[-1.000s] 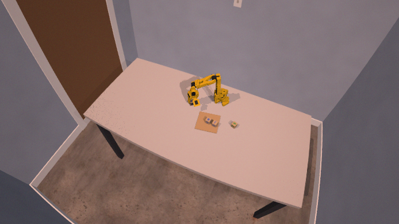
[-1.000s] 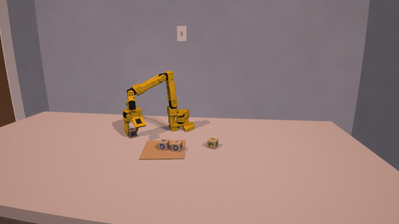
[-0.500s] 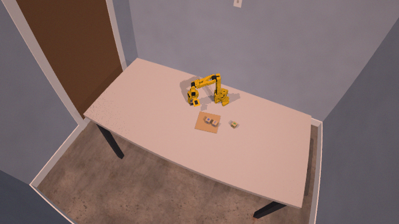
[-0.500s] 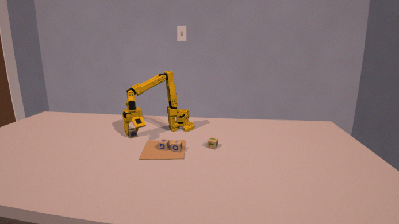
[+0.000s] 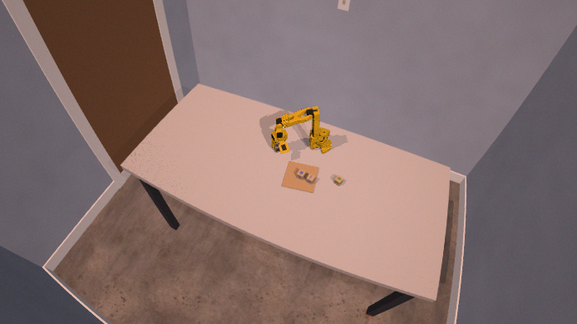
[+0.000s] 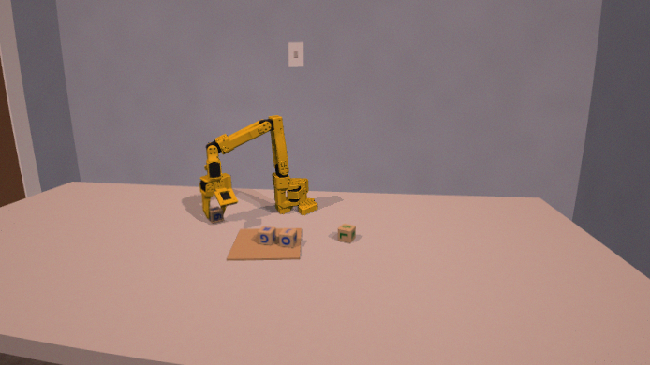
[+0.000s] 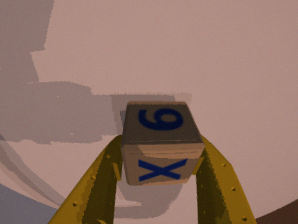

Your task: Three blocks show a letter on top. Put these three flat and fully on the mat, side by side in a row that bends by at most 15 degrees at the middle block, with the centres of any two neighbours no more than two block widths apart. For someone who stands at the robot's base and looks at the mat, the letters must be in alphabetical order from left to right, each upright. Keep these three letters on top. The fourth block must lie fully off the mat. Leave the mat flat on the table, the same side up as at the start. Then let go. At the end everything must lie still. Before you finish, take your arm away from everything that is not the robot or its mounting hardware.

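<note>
And here's the gripper [image 5: 278, 149] [image 6: 214, 213] [image 7: 160, 162], pointing down beyond the mat, its fingers clamped on both sides of the X block [image 6: 216, 214] [image 7: 161, 145]! The wrist view gives us a blue X on one face and a 6- or 9-like mark on the next. Out we go to the tan mat [image 5: 293, 185] [image 6: 258, 252], flat on the table [image 5: 255, 201] [image 6: 359, 294], carrying two blue-lettered blocks near its edge: the G-faced block [image 5: 300, 174] [image 6: 266, 235] and, just beside it, the O-faced block [image 5: 310, 177] [image 6: 288, 237]. And off the mat, on the table, sits the green-lettered block [image 5: 338, 179] [image 6: 347, 233]!
</note>
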`<state>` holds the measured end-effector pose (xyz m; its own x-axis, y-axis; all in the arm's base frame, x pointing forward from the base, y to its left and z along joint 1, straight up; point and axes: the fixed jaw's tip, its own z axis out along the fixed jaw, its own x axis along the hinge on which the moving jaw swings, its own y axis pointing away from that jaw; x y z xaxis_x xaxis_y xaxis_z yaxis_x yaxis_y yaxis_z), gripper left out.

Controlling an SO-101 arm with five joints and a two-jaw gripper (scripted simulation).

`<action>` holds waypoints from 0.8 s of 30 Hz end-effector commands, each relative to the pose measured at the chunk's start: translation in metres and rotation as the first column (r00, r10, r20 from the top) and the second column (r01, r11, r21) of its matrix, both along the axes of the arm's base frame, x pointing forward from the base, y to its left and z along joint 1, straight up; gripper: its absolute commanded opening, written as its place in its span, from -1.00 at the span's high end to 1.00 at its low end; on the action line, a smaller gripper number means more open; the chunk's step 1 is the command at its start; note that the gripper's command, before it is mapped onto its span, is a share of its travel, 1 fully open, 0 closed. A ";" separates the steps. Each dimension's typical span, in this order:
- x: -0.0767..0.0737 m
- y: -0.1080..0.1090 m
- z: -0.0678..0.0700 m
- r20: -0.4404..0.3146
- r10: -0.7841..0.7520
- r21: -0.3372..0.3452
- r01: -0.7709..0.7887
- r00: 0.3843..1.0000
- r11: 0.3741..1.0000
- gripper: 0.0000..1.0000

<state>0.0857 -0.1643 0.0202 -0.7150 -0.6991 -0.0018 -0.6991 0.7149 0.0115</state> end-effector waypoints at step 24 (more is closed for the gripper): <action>0.005 -0.007 0.056 0.038 0.002 -0.067 0.001 0.999 0.998 1.00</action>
